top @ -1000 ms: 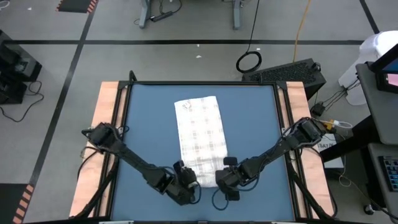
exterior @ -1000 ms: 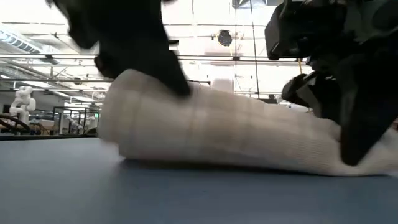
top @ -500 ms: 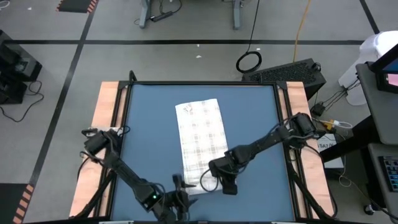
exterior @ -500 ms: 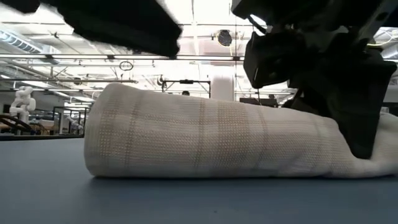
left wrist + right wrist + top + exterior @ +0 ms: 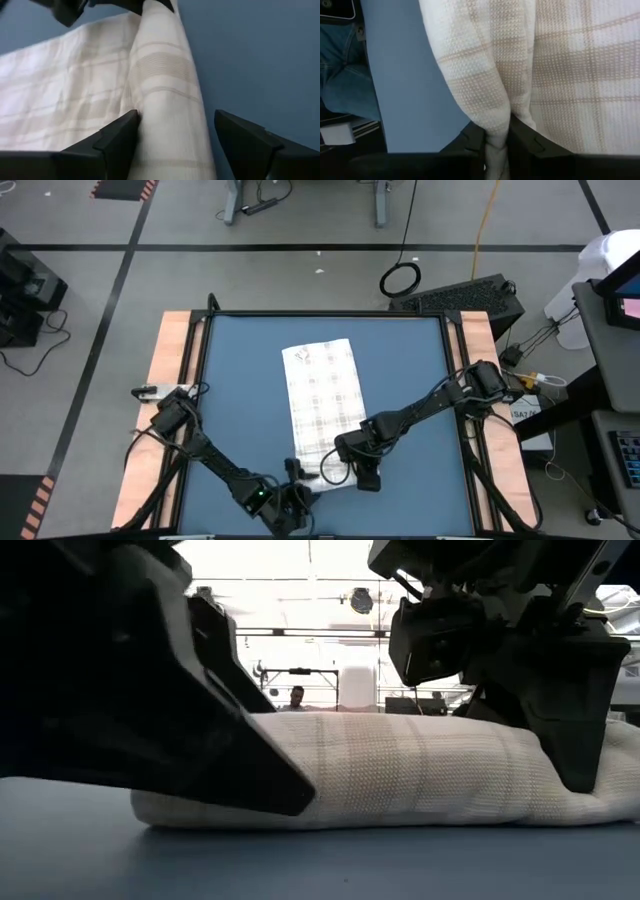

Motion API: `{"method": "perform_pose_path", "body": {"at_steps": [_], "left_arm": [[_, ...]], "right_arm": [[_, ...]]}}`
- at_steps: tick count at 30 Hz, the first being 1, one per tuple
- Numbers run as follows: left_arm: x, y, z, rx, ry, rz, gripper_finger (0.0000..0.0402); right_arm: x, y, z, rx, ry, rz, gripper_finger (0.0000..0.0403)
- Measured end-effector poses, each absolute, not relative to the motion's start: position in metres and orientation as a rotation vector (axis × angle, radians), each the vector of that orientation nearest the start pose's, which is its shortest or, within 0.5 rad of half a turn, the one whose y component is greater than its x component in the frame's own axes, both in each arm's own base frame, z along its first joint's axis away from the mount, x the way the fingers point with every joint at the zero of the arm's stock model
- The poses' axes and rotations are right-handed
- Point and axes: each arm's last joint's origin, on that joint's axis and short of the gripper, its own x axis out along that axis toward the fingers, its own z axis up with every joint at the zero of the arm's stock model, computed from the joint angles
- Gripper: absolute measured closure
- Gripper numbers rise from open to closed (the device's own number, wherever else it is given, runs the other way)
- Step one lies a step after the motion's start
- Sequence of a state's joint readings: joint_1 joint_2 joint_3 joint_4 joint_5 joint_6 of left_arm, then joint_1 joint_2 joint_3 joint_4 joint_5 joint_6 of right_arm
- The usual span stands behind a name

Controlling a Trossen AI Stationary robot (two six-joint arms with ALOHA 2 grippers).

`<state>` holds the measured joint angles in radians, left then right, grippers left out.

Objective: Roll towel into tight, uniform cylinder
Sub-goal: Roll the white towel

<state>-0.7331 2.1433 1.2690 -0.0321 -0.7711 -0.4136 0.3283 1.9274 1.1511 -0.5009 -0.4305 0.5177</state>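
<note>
The white checked towel [image 5: 322, 395] lies lengthwise on the blue mat [image 5: 240, 380]. Its near end is rolled into a thick roll [image 5: 400, 775] lying across the table, and the flat far part [image 5: 60, 95] rests on the mat. My left gripper [image 5: 176, 120] is open at the roll's left end, one finger on each side of it. My right gripper [image 5: 496, 145] is shut on the towel at the roll's right end [image 5: 345, 460]. In the low view the left gripper [image 5: 200, 740] hides the roll's left end. My left gripper has one finger [image 5: 125, 132] in the crease where the roll meets the flat cloth; whether it touches the cloth I cannot tell. The other finger [image 5: 240, 142] stands apart from the roll, over bare mat. My right gripper pinches a raised fold of the towel [image 5: 496, 127] at the roll's right end between its two fingers. The fingers slant steeply down from above. The roll and the rest of the towel lie on the mat.
Bare blue mat lies on both sides of the towel, bordered by wooden strips [image 5: 170, 380] along the table's left and right. A person stands far off in the room [image 5: 297, 697], and a leg in jeans [image 5: 345, 75] shows beyond the table's edge.
My left gripper has lifted off the top of the roll, swung toward the near edge, rolled over and come down low at the roll's left end. My right gripper has turned and closed about in place at the roll's right end. The roll now lies lower and more even.
</note>
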Motion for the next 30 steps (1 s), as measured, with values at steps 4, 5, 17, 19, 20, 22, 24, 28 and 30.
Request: {"method": "perform_pose_path", "body": {"at_steps": [4, 5, 17, 19, 20, 22, 24, 28, 30], "left_arm": [[0.327, -0.266, 0.106, 0.153, 0.627, 0.182, 0.0142], [0.327, -0.266, 0.107, 0.139, 0.626, 0.186, 0.015], [0.325, -0.267, 0.105, -0.074, 0.661, 0.21, 0.0363], [0.325, -0.265, 0.105, -0.108, 0.668, 0.228, 0.0363], [0.325, -0.265, 0.104, -0.133, 0.674, 0.24, 0.0363], [0.325, -0.262, 0.104, -0.194, 0.698, 0.259, 0.0363], [0.326, -0.259, 0.106, -0.257, 0.728, 0.262, 0.0363], [0.329, -0.254, 0.11, -0.304, 0.758, 0.246, 0.0349], [0.333, -0.249, 0.114, -0.329, 0.782, 0.23, 0.0347]], "right_arm": [[0.333, 0.126, 0.132, 0.486, 1.444, 0.298, 0.0356], [0.334, 0.126, 0.132, 0.486, 1.439, 0.3, 0.0356], [0.33, 0.125, 0.149, 0.453, 1.389, 0.286, 0.0297], [0.326, 0.126, 0.162, 0.444, 1.355, 0.257, 0.0281], [0.323, 0.128, 0.169, 0.424, 1.338, 0.244, 0.0275], [0.312, 0.134, 0.183, 0.35, 1.309, 0.203, 0.0262], [0.299, 0.142, 0.192, 0.216, 1.292, 0.154, 0.025], [0.278, 0.171, 0.195, -0.037, 1.219, 0.091, 0.0225], [0.272, 0.187, 0.19, -0.102, 1.175, 0.088, 0.0209]]}}
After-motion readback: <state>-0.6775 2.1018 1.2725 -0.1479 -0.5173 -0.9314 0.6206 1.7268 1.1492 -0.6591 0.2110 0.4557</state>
